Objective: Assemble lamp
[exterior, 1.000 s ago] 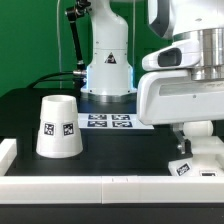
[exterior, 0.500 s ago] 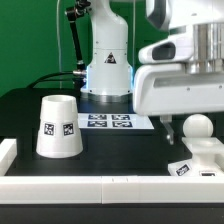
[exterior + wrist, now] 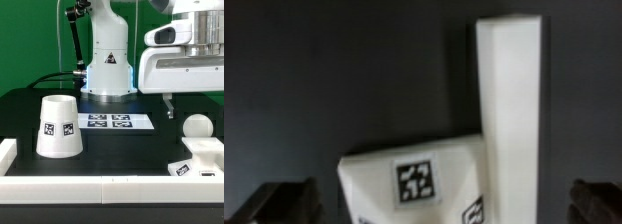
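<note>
The white ball bulb (image 3: 196, 126) sits on the stem of the flat square lamp base (image 3: 203, 160) at the exterior view's right, near the front wall. My gripper (image 3: 194, 100) hangs just behind the bulb, open and empty, touching nothing; one pale grey finger (image 3: 168, 104) shows. In the wrist view my gripper (image 3: 438, 205) has its fingers far apart at the frame's edges, with the tagged base (image 3: 416, 180) between them. The tapered shade (image 3: 58, 127) stands mouth-down at the exterior view's left, well apart.
The marker board (image 3: 110, 121) lies in the middle in front of the arm's pedestal (image 3: 108, 70). A low white wall (image 3: 90, 187) runs along the front edge with a block (image 3: 7, 152) at the left; the wall also shows in the wrist view (image 3: 512, 90).
My gripper has moved back from around the bulb and base, rising a little, to behind them. The bulb stays on the base, now uncovered. The shade has not moved.
</note>
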### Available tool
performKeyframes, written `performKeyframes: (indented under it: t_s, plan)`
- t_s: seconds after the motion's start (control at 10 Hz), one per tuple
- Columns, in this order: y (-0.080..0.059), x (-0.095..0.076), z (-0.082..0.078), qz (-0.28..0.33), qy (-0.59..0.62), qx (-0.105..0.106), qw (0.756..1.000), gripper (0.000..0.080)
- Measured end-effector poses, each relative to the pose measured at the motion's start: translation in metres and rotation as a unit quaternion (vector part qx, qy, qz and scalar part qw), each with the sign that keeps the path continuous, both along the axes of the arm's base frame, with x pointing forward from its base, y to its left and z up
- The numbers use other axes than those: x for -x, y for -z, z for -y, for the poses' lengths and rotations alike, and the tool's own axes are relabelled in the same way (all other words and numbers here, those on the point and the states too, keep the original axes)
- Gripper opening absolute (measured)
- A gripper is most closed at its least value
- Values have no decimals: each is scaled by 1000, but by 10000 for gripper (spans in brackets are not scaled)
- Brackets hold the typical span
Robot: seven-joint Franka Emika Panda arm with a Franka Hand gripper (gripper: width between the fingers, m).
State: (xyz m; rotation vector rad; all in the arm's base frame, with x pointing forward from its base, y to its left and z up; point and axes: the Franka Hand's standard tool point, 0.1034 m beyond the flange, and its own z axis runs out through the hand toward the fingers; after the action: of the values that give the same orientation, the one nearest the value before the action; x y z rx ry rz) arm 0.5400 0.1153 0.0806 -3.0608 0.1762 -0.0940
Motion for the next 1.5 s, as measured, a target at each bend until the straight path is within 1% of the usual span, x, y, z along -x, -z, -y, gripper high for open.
performKeyframes:
  t_s: [0.4,0.5,0.6,0.7,0.8,1.0,1.1,1.2,1.3,1.4,1.5]
  plan:
    - [1,3,-1,-3,11,-1,1000,699]
    - [0,17,-10,-13,75,-3,997,699]
    - [1,35,-19,-24,106,-3,994,699]
    - [7,53,-26,-37,121,-3,992,699]
    - [12,62,-28,-39,136,-9,990,699]
    - [20,74,-24,-38,136,-8,990,699]
    - [19,73,-22,-52,131,-6,990,699]
    - [18,71,-23,-50,130,-6,990,699]
    - [19,73,-22,-58,124,-5,991,699]
    - [20,78,-17,-102,111,-5,989,699]
    - [21,75,-14,-118,98,-15,988,699]
